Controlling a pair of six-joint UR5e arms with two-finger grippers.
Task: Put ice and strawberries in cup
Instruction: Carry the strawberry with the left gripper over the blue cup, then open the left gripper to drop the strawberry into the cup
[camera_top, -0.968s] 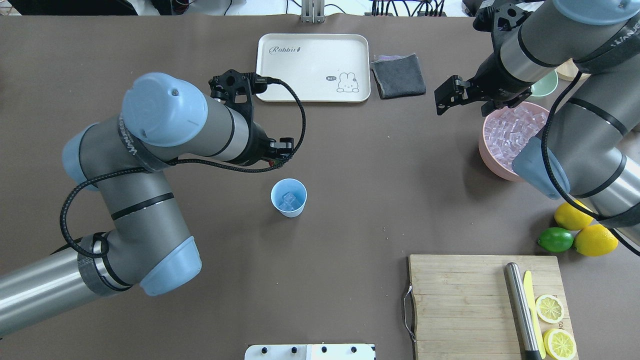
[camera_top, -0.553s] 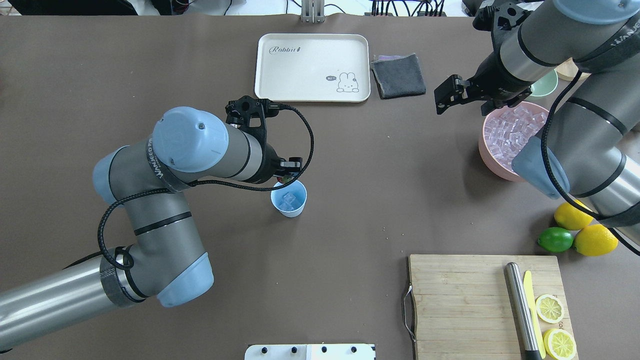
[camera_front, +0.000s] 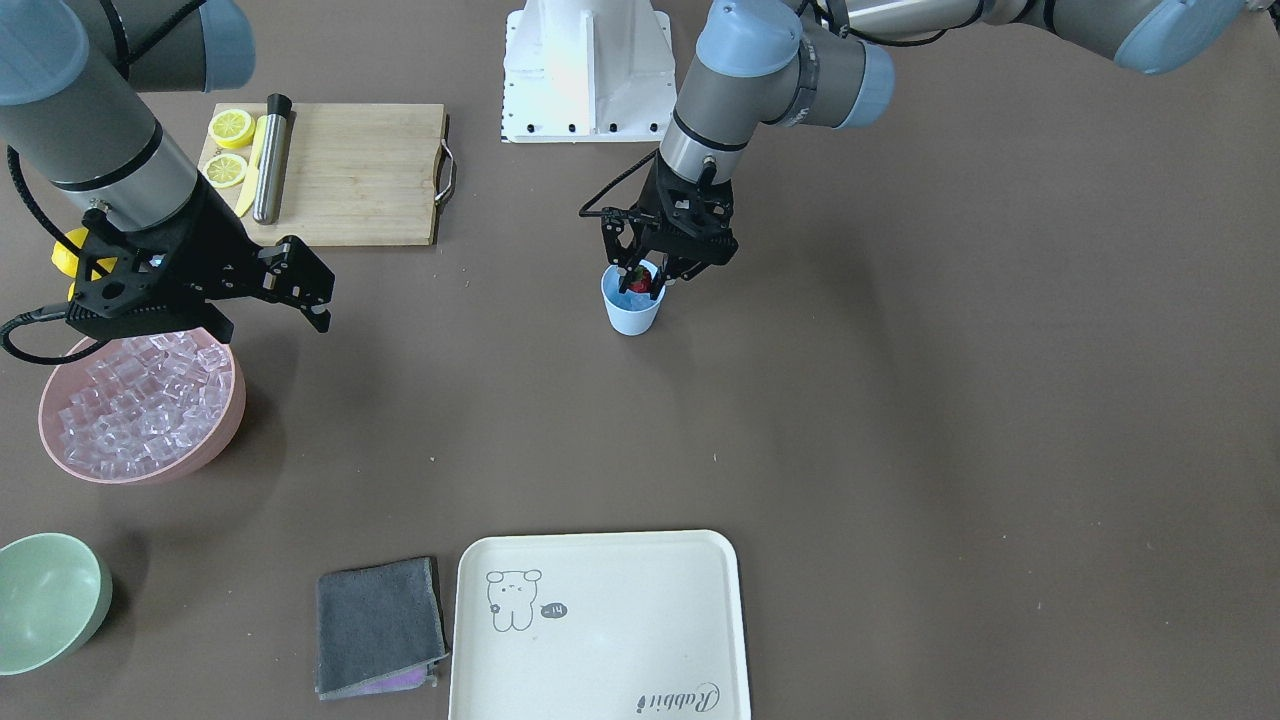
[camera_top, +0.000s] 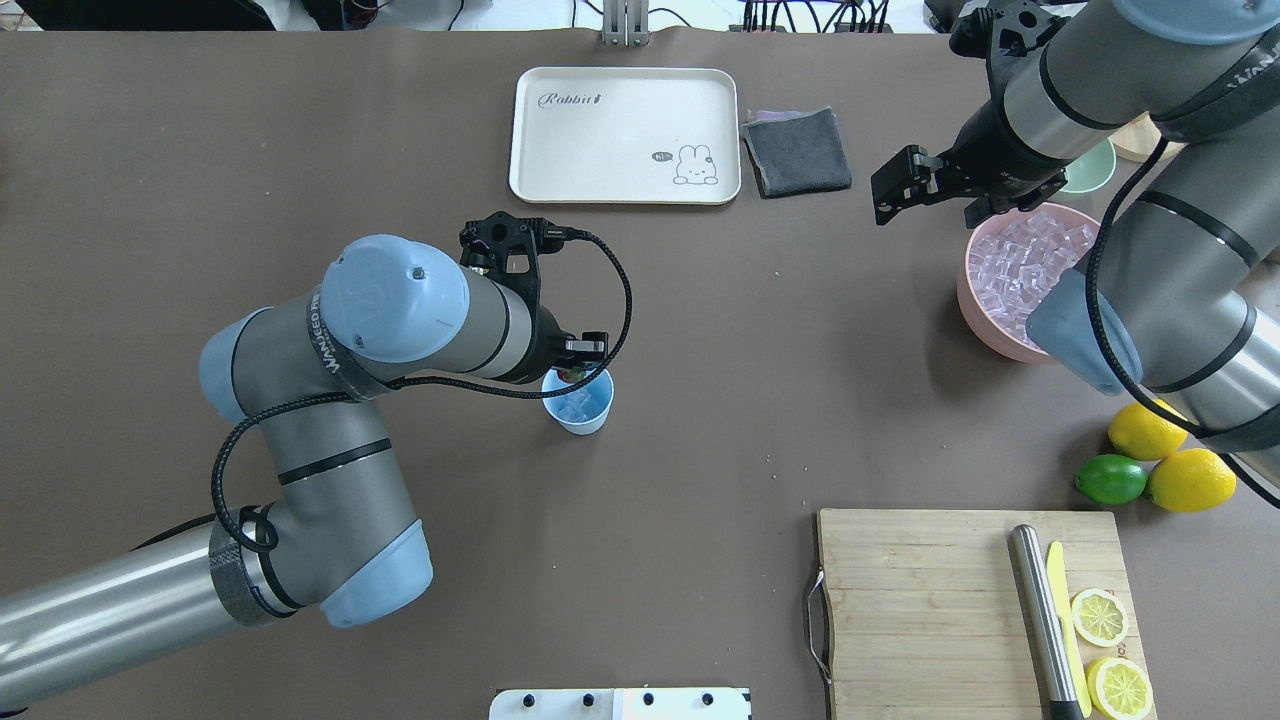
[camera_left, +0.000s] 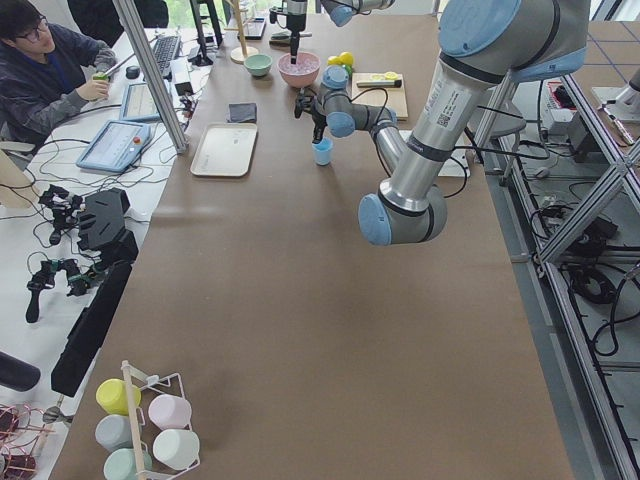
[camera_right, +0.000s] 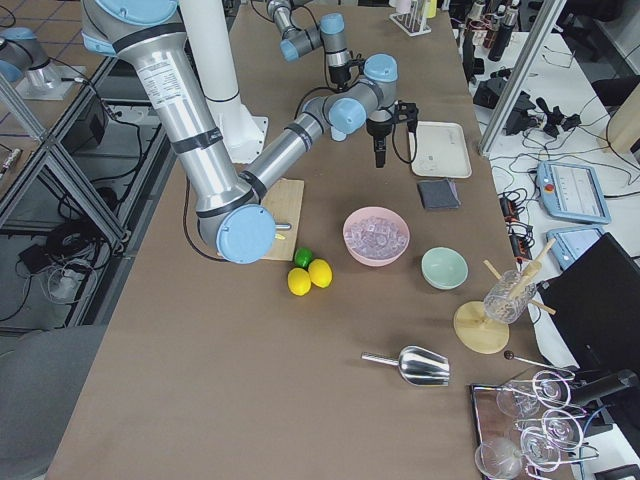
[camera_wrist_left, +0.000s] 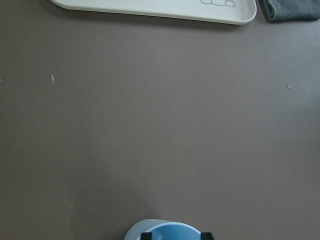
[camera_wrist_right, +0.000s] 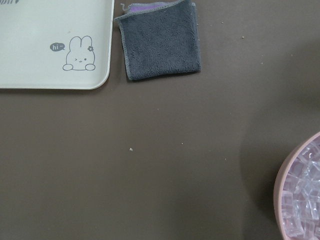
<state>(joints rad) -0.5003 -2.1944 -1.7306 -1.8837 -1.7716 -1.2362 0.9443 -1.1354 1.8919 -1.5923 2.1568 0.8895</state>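
The light-blue cup (camera_front: 632, 312) (camera_top: 585, 416) stands mid-table with ice cubes (camera_top: 577, 406) inside. My left gripper (camera_front: 643, 280) (camera_top: 573, 373) is shut on the small red strawberry (camera_front: 638, 284), holding it at the cup's mouth. The cup's rim shows at the bottom of the left wrist view (camera_wrist_left: 162, 228). More ice (camera_front: 140, 400) (camera_top: 1020, 265) fills a pink bowl (camera_front: 228, 425). My right gripper (camera_front: 318, 300) (camera_top: 888, 195) hangs open and empty beside that bowl, above the table.
A white tray (camera_front: 600, 620) (camera_top: 625, 135) and a grey cloth (camera_front: 378, 625) (camera_top: 797, 150) lie at the far side. A pale green bowl (camera_front: 50, 600) sits past the pink bowl. A cutting board (camera_top: 930, 600) with lemon slices, lemons and a lime (camera_top: 1110, 480) lie near the right arm.
My left arm has carried the strawberry towards the cup and lowered it to the cup's mouth. The right arm has hardly moved.
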